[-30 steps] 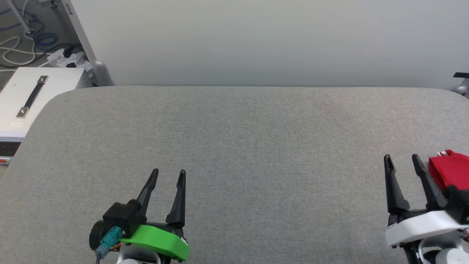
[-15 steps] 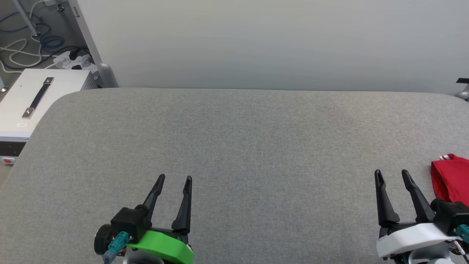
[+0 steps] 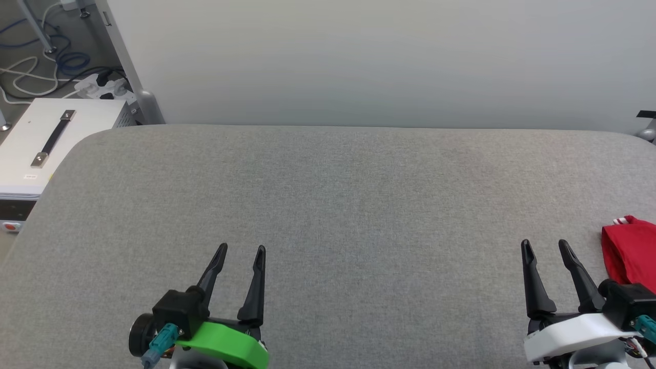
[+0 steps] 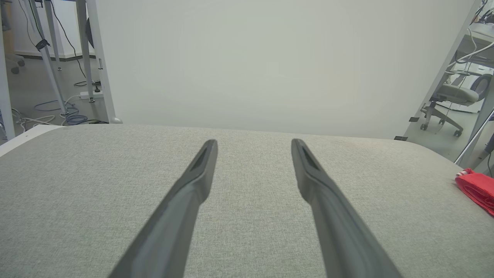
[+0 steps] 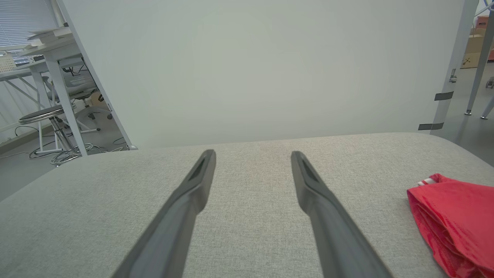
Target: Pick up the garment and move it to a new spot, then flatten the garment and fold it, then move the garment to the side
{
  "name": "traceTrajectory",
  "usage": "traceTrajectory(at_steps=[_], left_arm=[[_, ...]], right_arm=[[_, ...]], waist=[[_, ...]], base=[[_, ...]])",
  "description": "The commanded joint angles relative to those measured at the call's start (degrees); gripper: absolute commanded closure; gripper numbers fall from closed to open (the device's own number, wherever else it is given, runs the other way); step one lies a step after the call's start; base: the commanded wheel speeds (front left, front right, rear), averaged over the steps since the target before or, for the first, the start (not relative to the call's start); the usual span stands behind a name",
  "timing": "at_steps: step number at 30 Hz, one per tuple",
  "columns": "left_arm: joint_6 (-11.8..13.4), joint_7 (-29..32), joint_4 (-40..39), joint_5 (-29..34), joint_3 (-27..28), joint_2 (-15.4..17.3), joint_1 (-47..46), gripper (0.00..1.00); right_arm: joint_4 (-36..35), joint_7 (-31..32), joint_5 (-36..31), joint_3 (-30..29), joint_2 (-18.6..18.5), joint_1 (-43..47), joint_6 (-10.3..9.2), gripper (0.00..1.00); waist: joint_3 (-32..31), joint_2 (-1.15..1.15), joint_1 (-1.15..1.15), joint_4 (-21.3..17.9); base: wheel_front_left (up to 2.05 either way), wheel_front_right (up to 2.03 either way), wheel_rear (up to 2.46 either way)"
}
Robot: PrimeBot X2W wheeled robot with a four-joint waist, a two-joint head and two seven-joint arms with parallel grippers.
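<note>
The garment (image 3: 631,252) lies folded at the table's right edge, a red bundle with a strip of white-and-red trim at its far corner; the right wrist view shows its layered folds (image 5: 455,220) and the left wrist view shows it far right (image 4: 476,187). My right gripper (image 3: 544,246) stands open just left of it, apart from the cloth, nothing between its fingers (image 5: 252,154). My left gripper (image 3: 241,250) stands open over bare table at the lower left, also holding nothing (image 4: 253,143).
The grey fabric-covered table (image 3: 338,195) spreads across the head view, backed by a pale wall panel (image 3: 359,61). A white box with a black handle (image 3: 41,138) sits off the table's left end, with cables and a power strip (image 3: 97,84) on the floor behind.
The right gripper has drawn back toward me and slightly left, away from the garment, which stays lying on the table. The head view shifted a little. The left gripper hardly moved.
</note>
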Motion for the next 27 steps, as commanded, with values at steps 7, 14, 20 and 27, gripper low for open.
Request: traceTrajectory(at_steps=[7, 14, 20, 27], left_arm=[[-0.16, -0.34, 0.18, -0.54, 0.52, -0.46, 0.80, 0.00], [-0.16, -0.34, 0.45, -0.62, 0.64, -0.52, 0.72, 0.00], [0.02, 0.12, 0.25, -0.42, 0.61, -0.06, -0.06, 1.00], [0.35, 0.79, -0.07, 0.18, 0.96, -0.07, -0.13, 1.00]], right_arm=[[0.30, -0.59, 0.12, 0.50, -0.28, -0.77, -0.06, 0.00], [0.46, -0.63, 0.22, 0.65, -0.38, -0.85, -0.06, 0.00], [0.34, -0.37, -0.02, 0.56, -0.05, -0.02, 0.00, 1.00], [0.09, 0.26, -0.77, 0.51, 0.17, -0.12, 0.00, 1.00]], waist=[[0.02, 0.00, 0.00, 0.01], [-0.03, 0.00, 0.00, -0.02], [-0.02, 0.00, 0.00, -0.04], [0.10, 0.00, 0.00, -0.19]], base=[[0.00, 0.00, 0.00], [0.00, 0.00, 0.00], [0.00, 0.00, 0.00], [0.00, 0.00, 0.00]])
